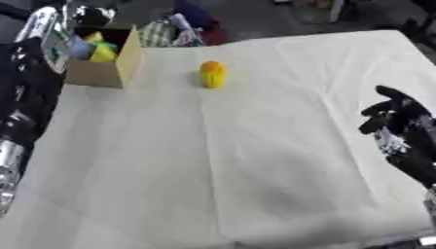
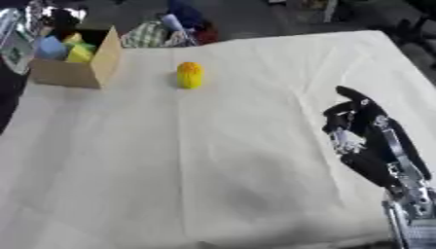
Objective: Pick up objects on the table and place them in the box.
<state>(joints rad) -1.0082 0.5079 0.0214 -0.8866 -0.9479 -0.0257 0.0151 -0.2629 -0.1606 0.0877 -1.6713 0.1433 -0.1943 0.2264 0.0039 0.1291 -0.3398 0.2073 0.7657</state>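
Left eye view showed a single yellow object [image 1: 212, 74] standing upright on the white cloth [image 1: 255, 160] that covered the table, well to the right of the open cardboard box [image 1: 128, 61] at the far left, which already held several yellow, green and blue items [image 1: 95, 48]. The right hand [image 2: 362, 129] hovered over the near right side of the cloth, well apart from the yellow object, its fingers relaxed and holding nothing. The left arm [image 1: 26, 97] ran up the left edge toward the box, but its fingers could not be judged. The risk, as I read it, lay in the reach: the object looked squat and rounded, so a sideways nudge could tip it and send it rolling across the cloth. Its distance from the box wall, though, left room for a hand to close there without shoving the box.
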